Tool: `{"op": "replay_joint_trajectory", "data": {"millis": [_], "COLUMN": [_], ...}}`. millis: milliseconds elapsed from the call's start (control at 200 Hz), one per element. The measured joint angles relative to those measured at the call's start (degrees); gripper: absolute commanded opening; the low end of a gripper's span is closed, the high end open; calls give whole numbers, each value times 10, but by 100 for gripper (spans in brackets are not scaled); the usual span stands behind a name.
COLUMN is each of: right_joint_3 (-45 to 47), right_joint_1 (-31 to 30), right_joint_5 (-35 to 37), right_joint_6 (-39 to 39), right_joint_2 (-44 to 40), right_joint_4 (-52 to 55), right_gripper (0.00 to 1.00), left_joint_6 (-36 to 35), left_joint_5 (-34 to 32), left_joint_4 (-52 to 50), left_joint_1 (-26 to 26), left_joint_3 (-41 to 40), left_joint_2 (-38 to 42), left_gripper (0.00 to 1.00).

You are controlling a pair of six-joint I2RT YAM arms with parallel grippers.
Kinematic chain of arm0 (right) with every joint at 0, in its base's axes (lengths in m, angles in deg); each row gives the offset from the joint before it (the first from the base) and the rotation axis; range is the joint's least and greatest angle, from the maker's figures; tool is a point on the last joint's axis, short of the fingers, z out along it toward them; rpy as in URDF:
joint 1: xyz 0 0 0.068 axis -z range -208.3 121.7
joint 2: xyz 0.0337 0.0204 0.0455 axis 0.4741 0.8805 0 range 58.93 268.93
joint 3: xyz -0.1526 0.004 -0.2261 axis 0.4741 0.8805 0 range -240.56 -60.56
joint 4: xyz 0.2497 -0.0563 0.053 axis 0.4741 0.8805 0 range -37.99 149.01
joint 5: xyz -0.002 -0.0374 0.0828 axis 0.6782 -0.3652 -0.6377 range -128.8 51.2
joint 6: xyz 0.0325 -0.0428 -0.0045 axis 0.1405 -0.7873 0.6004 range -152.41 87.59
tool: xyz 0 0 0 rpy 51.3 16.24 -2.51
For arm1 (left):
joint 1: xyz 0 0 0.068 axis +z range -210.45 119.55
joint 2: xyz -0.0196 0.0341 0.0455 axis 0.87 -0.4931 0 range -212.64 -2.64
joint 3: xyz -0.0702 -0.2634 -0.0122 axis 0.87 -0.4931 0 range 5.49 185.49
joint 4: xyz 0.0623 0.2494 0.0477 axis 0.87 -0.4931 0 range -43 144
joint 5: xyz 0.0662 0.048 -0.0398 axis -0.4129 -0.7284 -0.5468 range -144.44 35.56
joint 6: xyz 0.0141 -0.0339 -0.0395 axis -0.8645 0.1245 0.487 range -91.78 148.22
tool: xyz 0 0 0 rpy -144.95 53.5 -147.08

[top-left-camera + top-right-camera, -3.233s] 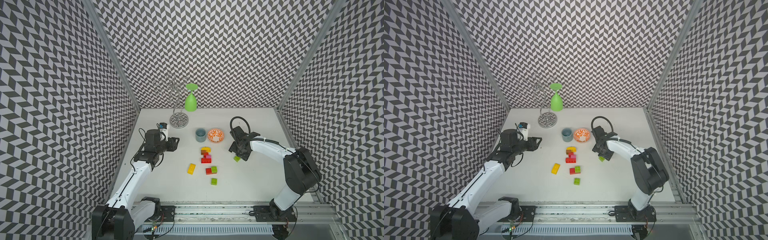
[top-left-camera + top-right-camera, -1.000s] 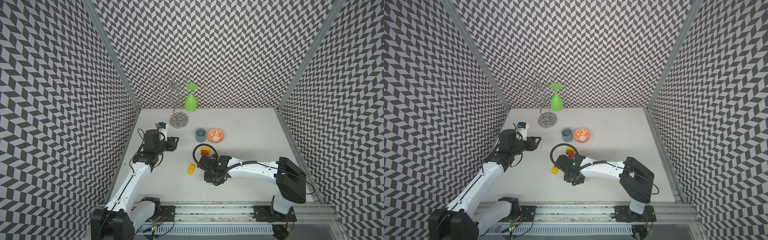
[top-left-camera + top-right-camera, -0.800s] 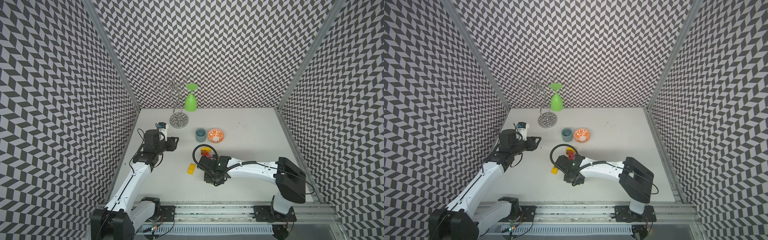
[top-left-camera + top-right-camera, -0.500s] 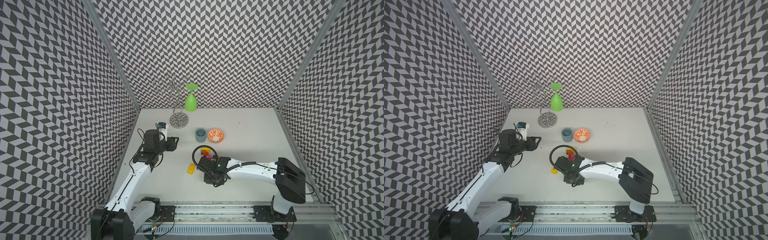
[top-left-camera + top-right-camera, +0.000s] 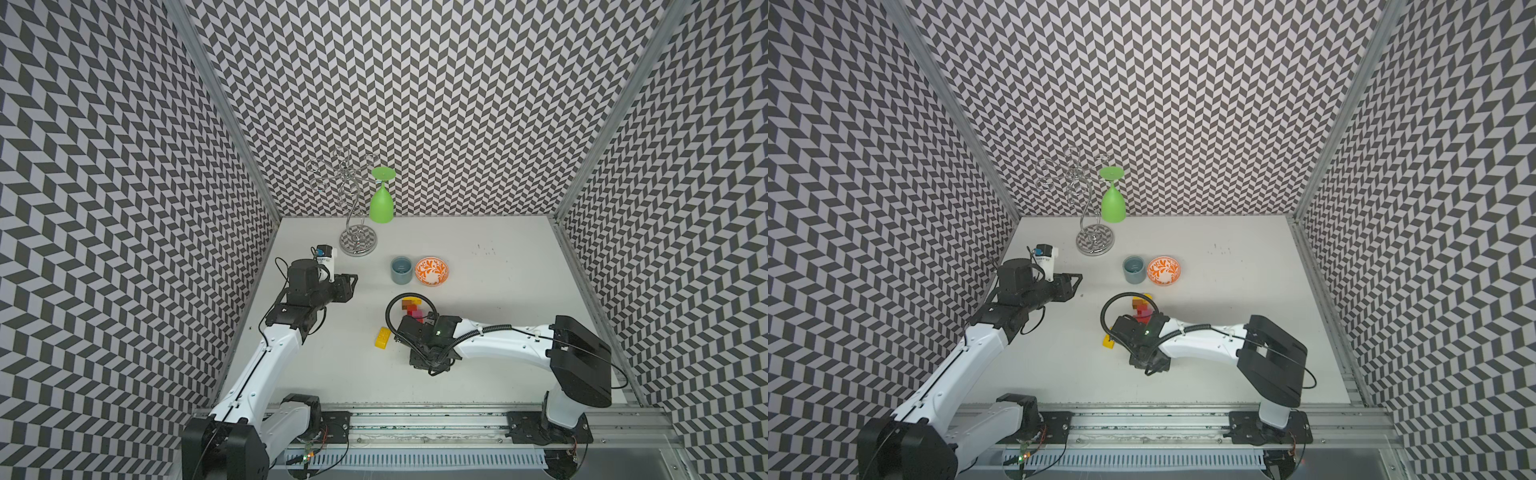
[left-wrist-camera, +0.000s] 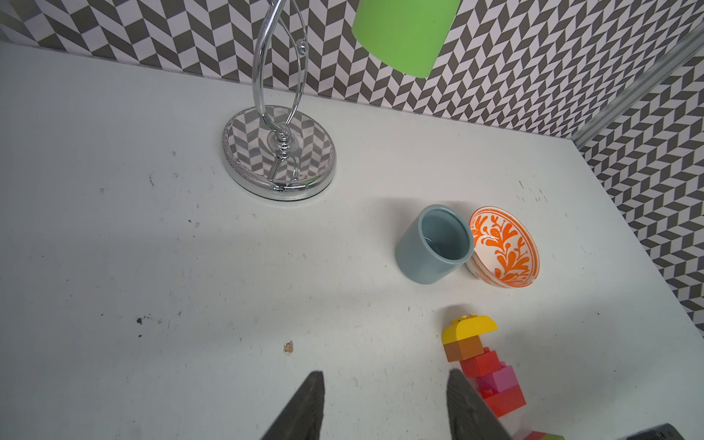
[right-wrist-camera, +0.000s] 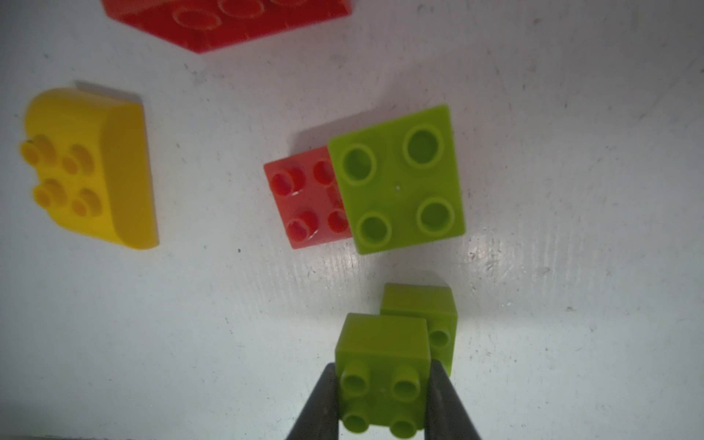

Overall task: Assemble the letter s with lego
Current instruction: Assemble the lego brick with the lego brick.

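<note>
Right arm (image 5: 498, 345) swung from the right side of the worktop (image 5: 498, 291) to frame centre, green brick (image 7: 383, 343) carried along; left arm (image 5: 266, 357) hasn't budged. Right fingers (image 7: 383, 367) pinch the green brick by two opposite side walls, studs toward the wrist camera. Left fingers (image 6: 384, 377) spread, nothing between them, parked left of centre in both top views. Elsewhere: joined stack (image 5: 411, 309) just above that right arm's end in a top view, yellow brick (image 5: 382, 338) just left of it. Handling, my guess: light, rigid, slick plastic; flat side walls are the only decent hold, squeeze square or it twists. Right wrist view alone shows the pinch, a second green brick (image 7: 426, 320) right behind the held one (touching or not, can't tell) and a red-green pair (image 7: 396, 179) just beyond. Both top views hide all that under the arm. Left wrist view gives the stack's colour order: yellow, brown, red, pink, red.
</note>
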Motion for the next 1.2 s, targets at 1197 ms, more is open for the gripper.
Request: {"op": "replay_joint_trajectory", "data": {"millis": [1197], "right_joint_3": [-25], "right_joint_1": [1], "right_joint_5": [-9], "right_joint_6": [13], "right_joint_2": [26], "right_joint_4": [14], "right_gripper": [26], "left_joint_6": [0], "left_joint_5": [2], "left_joint_4": [0], "left_joint_1": [0], "left_joint_3": [0], "left_joint_2": [7], "left_gripper": [54]}}
